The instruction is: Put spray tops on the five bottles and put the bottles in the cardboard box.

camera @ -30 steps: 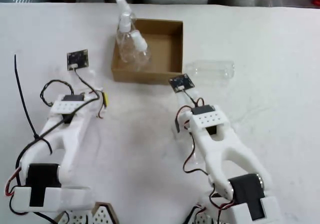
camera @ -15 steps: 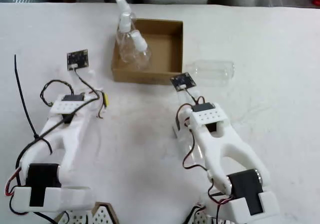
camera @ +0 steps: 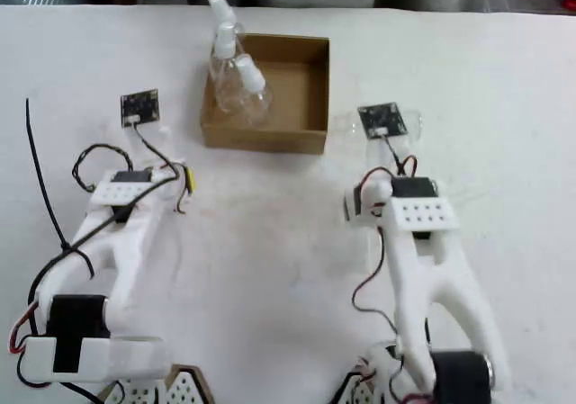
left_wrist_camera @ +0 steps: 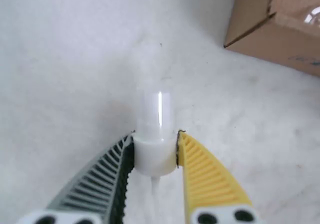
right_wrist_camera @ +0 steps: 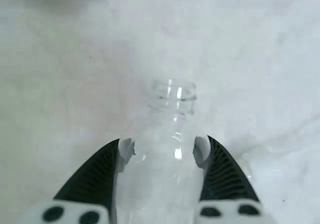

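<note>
My left gripper (left_wrist_camera: 155, 145) is shut on a white spray top (left_wrist_camera: 155, 134) with a clear cap, low over the table just left of the cardboard box (camera: 310, 71). Three capped bottles (camera: 236, 78) lean in the box's left side. My right gripper (right_wrist_camera: 162, 150) is shut on a clear bottle (right_wrist_camera: 172, 102) with an open neck that points away from the wrist. In the high view the right arm (camera: 418, 215) stands right of the box. Another clear bottle (camera: 409, 125) lies on the table beyond it, partly under its camera board.
Loose cables (camera: 94, 161) trail around the left arm (camera: 121, 215). The box's near wall (camera: 261, 139) stands between the two grippers. Bare white table (camera: 270, 242) lies between the arms and to the far right.
The right arm has swung to the right and forward, so its camera board now hangs over the lying bottle. The left arm has not moved.
</note>
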